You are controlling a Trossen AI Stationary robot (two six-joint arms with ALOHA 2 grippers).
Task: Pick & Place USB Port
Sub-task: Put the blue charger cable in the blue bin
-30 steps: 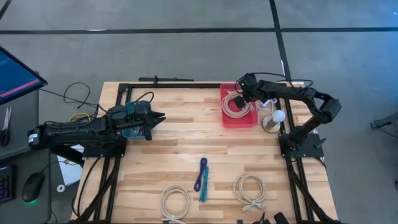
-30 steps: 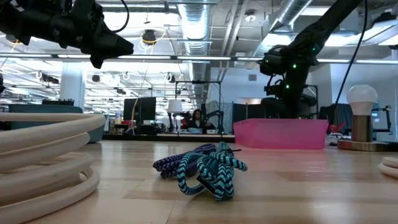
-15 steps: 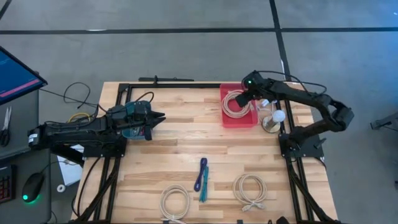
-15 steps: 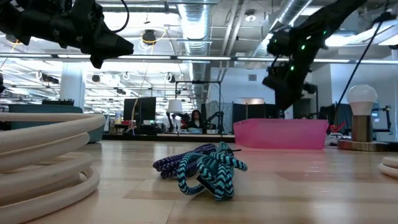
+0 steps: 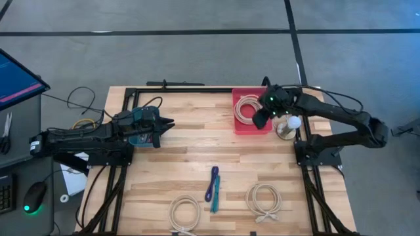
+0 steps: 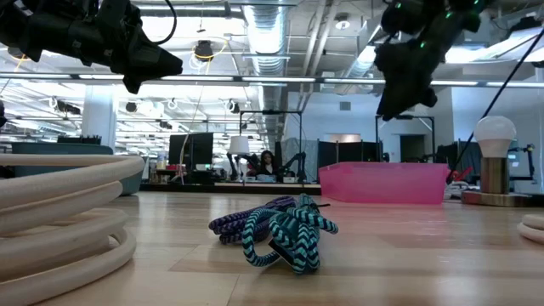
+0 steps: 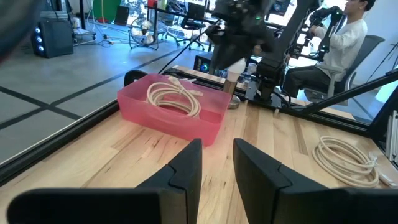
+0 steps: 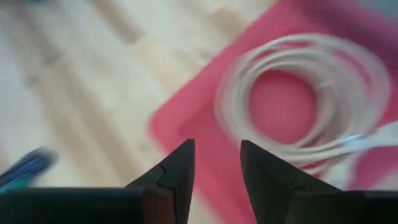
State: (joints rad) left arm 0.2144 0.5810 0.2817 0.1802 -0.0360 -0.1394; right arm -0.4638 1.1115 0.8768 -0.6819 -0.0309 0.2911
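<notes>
Hovering above the pink bin (image 5: 252, 124) (coiled cable (image 5: 247, 108) inside), right gripper (image 5: 261, 119) fingers parted, empty.

Right wrist view is motion-blurred: we can't make out connectors on the white coiled cable (image 8: 298, 99) in the pink bin (image 8: 205, 134), and a blue streak (image 8: 25, 165) at the edge is unidentifiable. High view: bottom edge clips a dark object (image 5: 296, 231); monitor (image 5: 16, 78) cut off at left. Low view: near cable coil (image 6: 59, 221) cropped, another coil partly cut off at right.
</notes>
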